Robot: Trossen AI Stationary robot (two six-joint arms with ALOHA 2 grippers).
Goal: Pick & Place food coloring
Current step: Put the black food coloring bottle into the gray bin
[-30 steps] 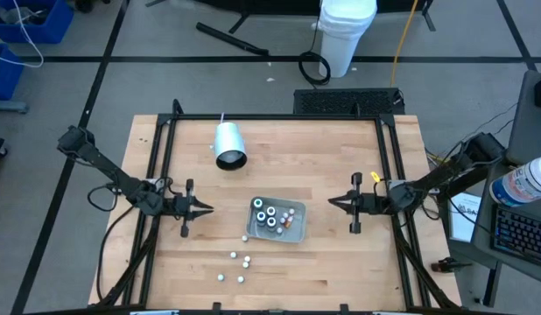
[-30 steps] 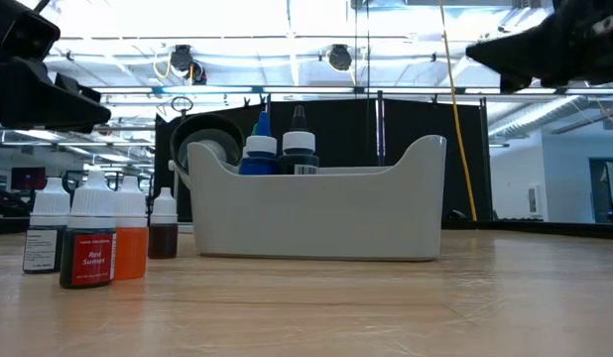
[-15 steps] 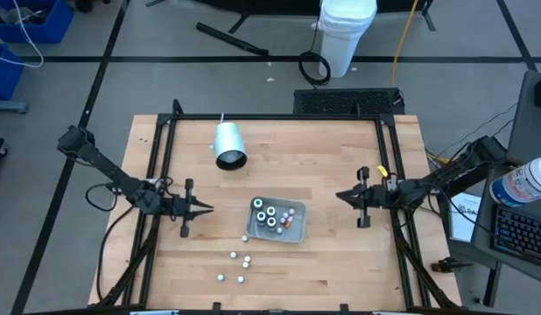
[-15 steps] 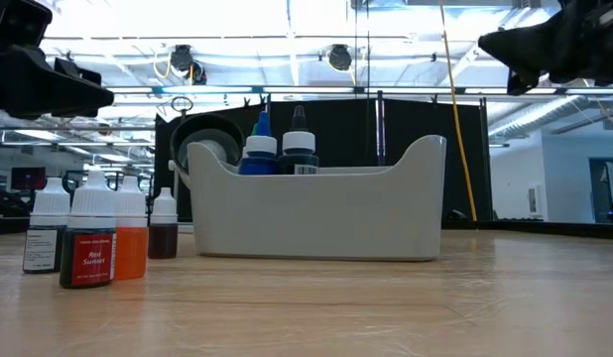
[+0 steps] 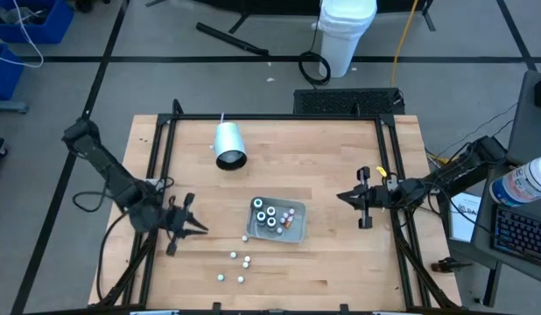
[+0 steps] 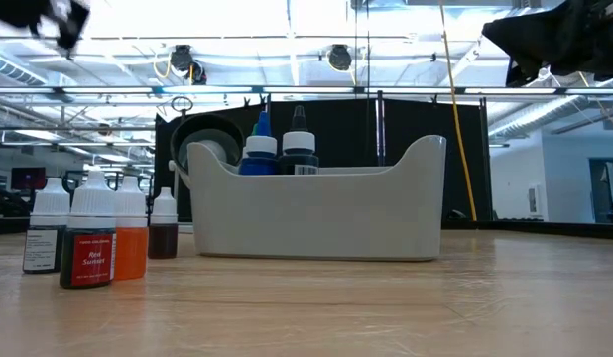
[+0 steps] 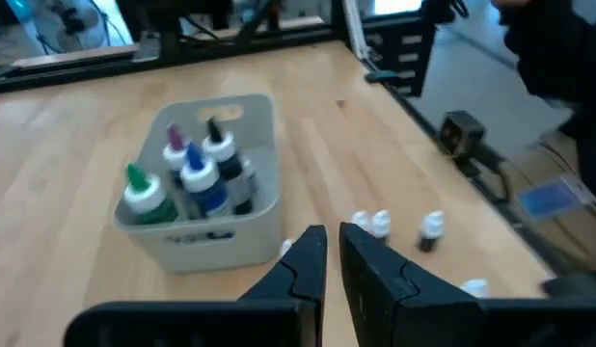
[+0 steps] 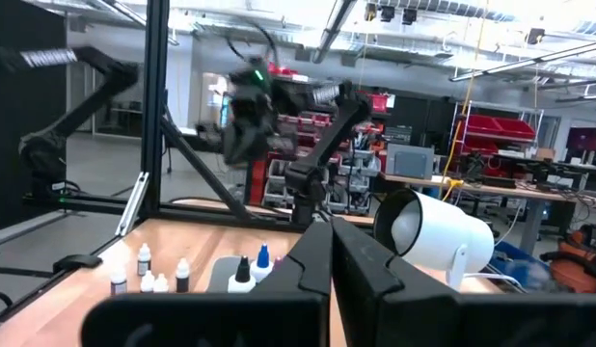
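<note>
Since a second ago the left pincer (image 5: 200, 230) is rising and moving back toward the near edge of the worktop (image 5: 323, 157) and turning its tips toward the near right, while the right pincer (image 5: 342, 197) is sitting a little closer to the right edge than it was. Both are hanging empty above the wood. The left one's fingers are standing almost together with only a slit between them, as its wrist view shows, and the right one's fingers are pressed fully together.

The food coloring is lying in two groups. Several bottles are standing upright, caps up, inside the tray (image 5: 294, 233), which is sitting a little toward the near edge from the middle of the worktop. The loose bottles (image 5: 241, 260) are standing on bare wood between the tray and the near edge, two of them close together.

The relation that matters: the loose bottles are lying just ahead of the left pincer's tips, toward the near right of it, with nothing between. The right pincer is well apart from them, with the tray standing in its way. So the left arm is looking like the nearer one for the next pick. Because the bottles are standing upright, their long axis is running straight up from the worktop, and the left pincer would likely need to spread its fingers before closing on one.
</note>
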